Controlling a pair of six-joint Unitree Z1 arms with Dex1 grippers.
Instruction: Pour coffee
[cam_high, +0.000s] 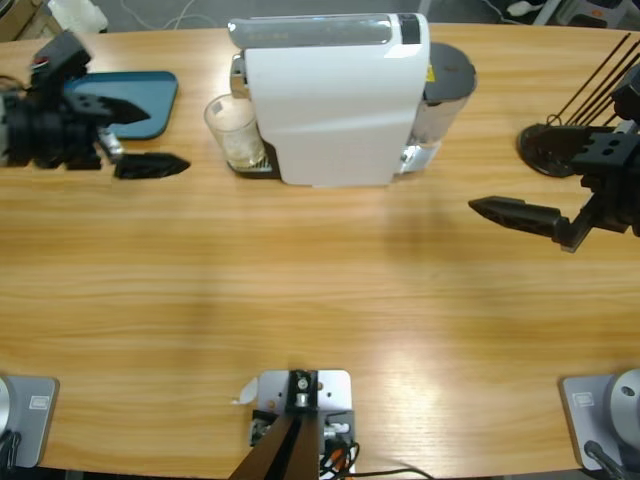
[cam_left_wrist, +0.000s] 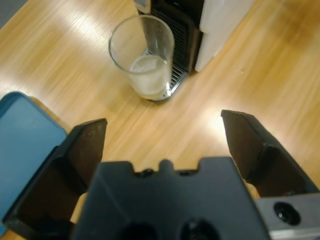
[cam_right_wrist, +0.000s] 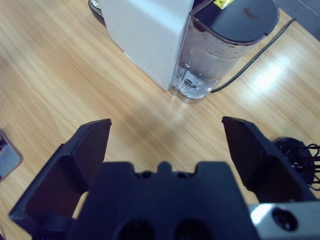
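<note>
Plainly, both sets of black jaws stand wide apart and empty: the left gripper (cam_high: 135, 135) near the blue flat tray (cam_high: 150, 90), the right gripper (cam_high: 535, 215) well clear of the white coffee machine (cam_high: 335, 100). The clear drinking glass (cam_left_wrist: 142, 55), holding a little pale liquid, stands on the machine's drip grille; likely smooth, brittle and light, so grasp mid-wall, gently
</note>
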